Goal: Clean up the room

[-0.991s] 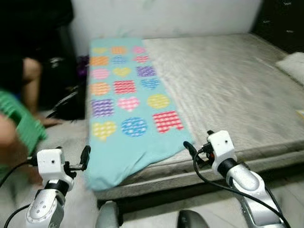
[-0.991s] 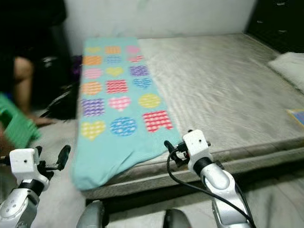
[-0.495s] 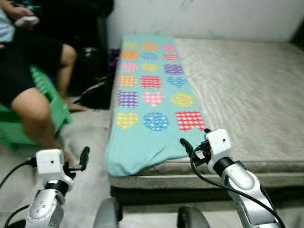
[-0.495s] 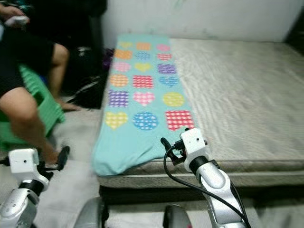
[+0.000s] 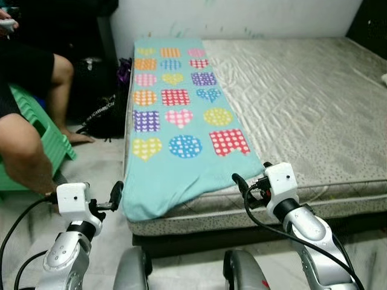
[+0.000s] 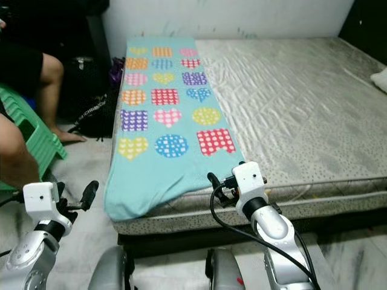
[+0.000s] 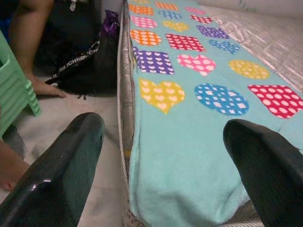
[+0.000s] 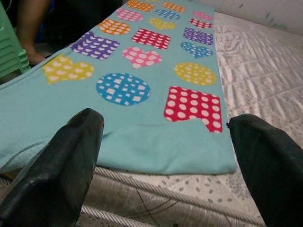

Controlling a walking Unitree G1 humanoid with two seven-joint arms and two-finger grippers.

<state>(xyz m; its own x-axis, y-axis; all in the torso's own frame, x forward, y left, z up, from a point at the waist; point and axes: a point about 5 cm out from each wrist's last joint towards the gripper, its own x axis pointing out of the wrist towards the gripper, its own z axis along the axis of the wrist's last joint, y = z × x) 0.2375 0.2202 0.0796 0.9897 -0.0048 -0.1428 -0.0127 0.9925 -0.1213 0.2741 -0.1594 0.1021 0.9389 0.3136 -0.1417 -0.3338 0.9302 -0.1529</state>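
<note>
A teal blanket [image 5: 175, 121] with coloured hearts, circles and squares lies along the left side of the grey mattress [image 5: 302, 103]. Its near end droops over the mattress's front left corner. My right gripper [image 5: 247, 185] hovers at the mattress's front edge, just off the blanket's near right corner, open with nothing between its fingers [image 8: 71, 156]. My left gripper [image 5: 112, 198] is at about the mattress's height, left of the blanket's hanging corner. It is also open and empty, and the left wrist view looks along the blanket [image 7: 189, 118] between its fingers [image 7: 71, 161].
A person [image 5: 24, 133] sits on a green stool [image 5: 42, 139] at the left, bare feet on the pale floor. A black bag [image 5: 103, 112] lies between the stool and the bed. A white pillow [image 6: 381, 78] shows at the far right edge. A wall closes the back.
The camera has swung across the bed and steadied, so the picture is sharper now. Both grippers hold the same open pose. The blanket has not moved.
</note>
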